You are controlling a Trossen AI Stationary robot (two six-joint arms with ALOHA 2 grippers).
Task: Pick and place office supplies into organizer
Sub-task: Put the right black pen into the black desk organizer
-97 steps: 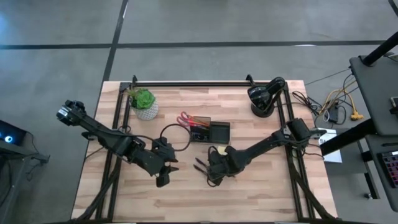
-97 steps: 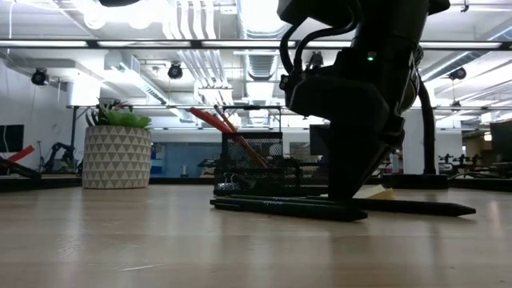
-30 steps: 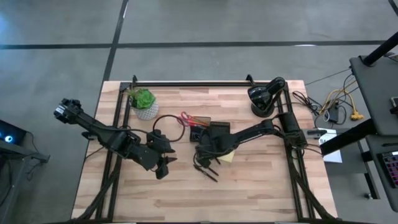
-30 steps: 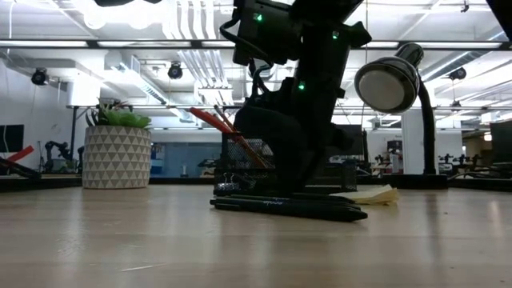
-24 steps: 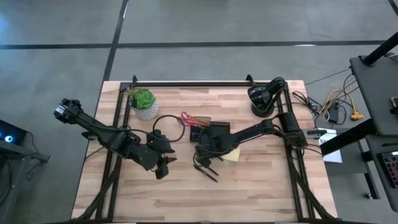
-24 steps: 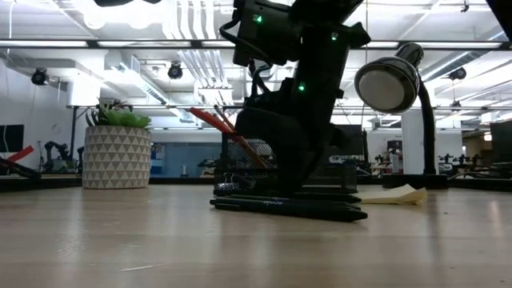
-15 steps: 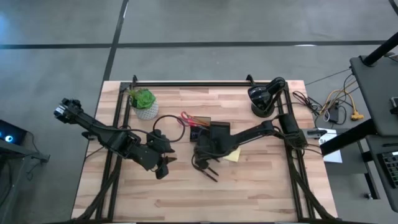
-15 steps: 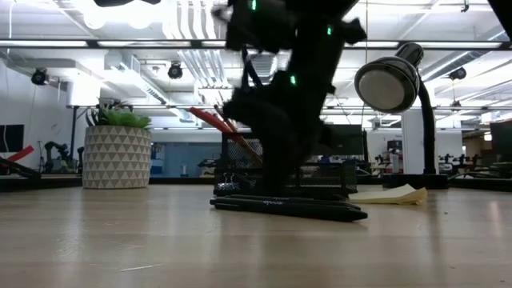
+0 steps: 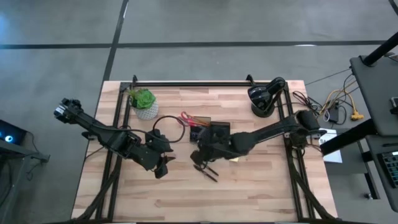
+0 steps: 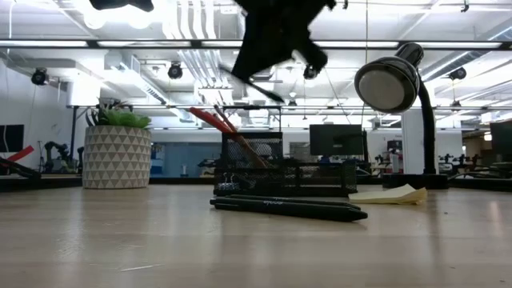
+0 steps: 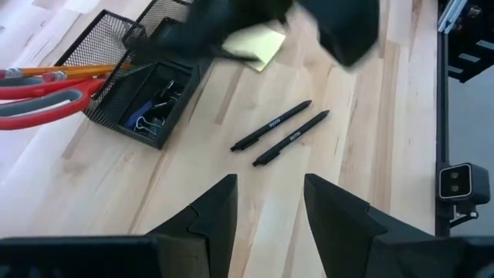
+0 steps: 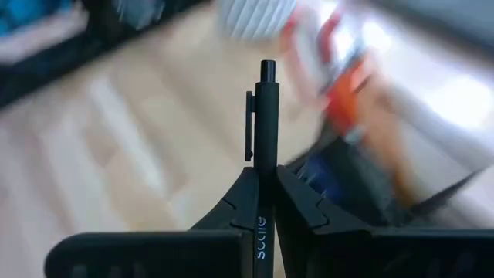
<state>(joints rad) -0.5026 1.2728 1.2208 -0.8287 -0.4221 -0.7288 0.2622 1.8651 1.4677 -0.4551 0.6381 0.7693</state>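
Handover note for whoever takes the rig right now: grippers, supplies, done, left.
Right gripper: shut on a black pen, lifted near the organizer.
Left gripper: open, empty, waiting over the table's left half.
Done: scissors, orange pencil and clips sit in the organizer.
Left: held pen, two pens on the table, sticky-note pad beside the organizer.

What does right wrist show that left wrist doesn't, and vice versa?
Right wrist only: the right gripper's fingers shut on a black pen.
Left wrist only: two pens lying on the table, the sticky-note pad, clips in the organizer, and the left gripper open.
Both: the red-handled scissors.
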